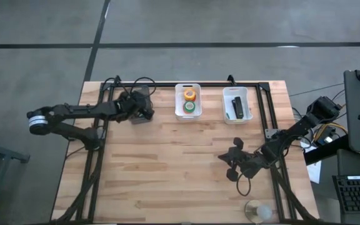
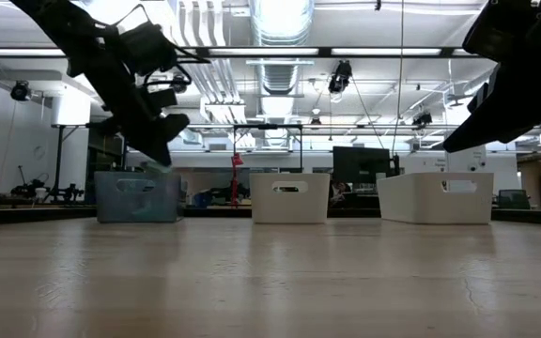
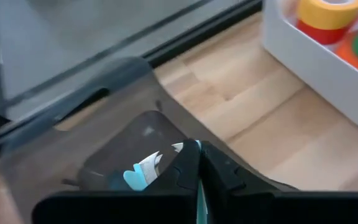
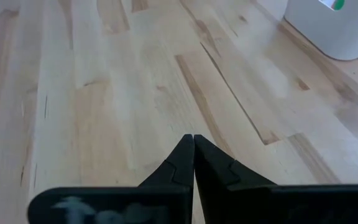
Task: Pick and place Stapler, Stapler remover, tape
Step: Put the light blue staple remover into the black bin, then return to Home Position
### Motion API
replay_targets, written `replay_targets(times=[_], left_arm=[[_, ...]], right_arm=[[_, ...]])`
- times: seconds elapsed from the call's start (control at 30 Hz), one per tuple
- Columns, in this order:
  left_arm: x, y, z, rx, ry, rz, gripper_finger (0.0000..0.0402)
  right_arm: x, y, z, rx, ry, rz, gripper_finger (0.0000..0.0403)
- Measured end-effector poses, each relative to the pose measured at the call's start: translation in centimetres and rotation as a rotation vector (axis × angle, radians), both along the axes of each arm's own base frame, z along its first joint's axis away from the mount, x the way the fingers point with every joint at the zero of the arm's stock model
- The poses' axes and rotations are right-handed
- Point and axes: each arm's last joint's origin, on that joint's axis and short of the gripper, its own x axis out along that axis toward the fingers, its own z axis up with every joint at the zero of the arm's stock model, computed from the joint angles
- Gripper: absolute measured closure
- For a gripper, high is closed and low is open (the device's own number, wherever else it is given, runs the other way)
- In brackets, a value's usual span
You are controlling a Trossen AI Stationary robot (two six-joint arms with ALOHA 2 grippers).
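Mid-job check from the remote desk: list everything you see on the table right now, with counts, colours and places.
Grey bin: one, translucent grey, far left of the table's far edge, under the left tool.
Middle bin: one, white, far edge centre.
Tape: rolls in the middle bin; orange-yellow and green tops show from above, red shows beneath the yellow one in the left wrist view.
Right bin: one, white, far edge right.
Stapler: one, black, lying in the right bin.
Table: one, light wood.
Left tool: shut, over the grey bin.
Right tool: shut, above bare wood at near right.
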Motion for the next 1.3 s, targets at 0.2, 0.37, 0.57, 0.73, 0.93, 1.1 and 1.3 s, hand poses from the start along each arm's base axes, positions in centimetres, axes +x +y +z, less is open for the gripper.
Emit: replay_targets(times=[0.2,0.37,0.57,0.73,0.93,1.1,1.3], left_arm=[[-0.1,0.3,-0.1,-0.063,-0.040,-0.018,0.0360],[0.2,0.3,0.1,-0.057,-0.058,-0.061,0.0322],[2.7,-1.3,2.1,-0.079,-0.317,-0.437,0.0316],[4.1,-4.5,3.3,-0.009,-0.407,-0.618,0.0384],[3.8,-8.9,1.2,0.032,-0.515,-0.838,0.0398],[1.5,-11.0,-0.9,0.055,-0.613,-0.933,0.0397],[-1.6,-10.9,-2.0,0.043,-0.653,-0.915,0.0398]], right_arm=[[0.1,0.1,0.1,-0.003,-0.013,0.009,0.0394],[0.5,-0.1,0.4,-0.018,-0.036,0.014,0.0394],[1.3,-1.1,0.7,-0.091,-0.043,0.078,0.0394],[1.9,-2.6,2.2,-0.072,-0.120,0.189,0.0394],[0.9,-5.7,3.0,-0.033,-0.328,0.315,0.0394],[-1.0,-8.7,1.6,-0.051,-0.403,0.347,0.0394],[-2.9,-10.3,1.1,-0.089,-0.465,0.301,0.0394]])
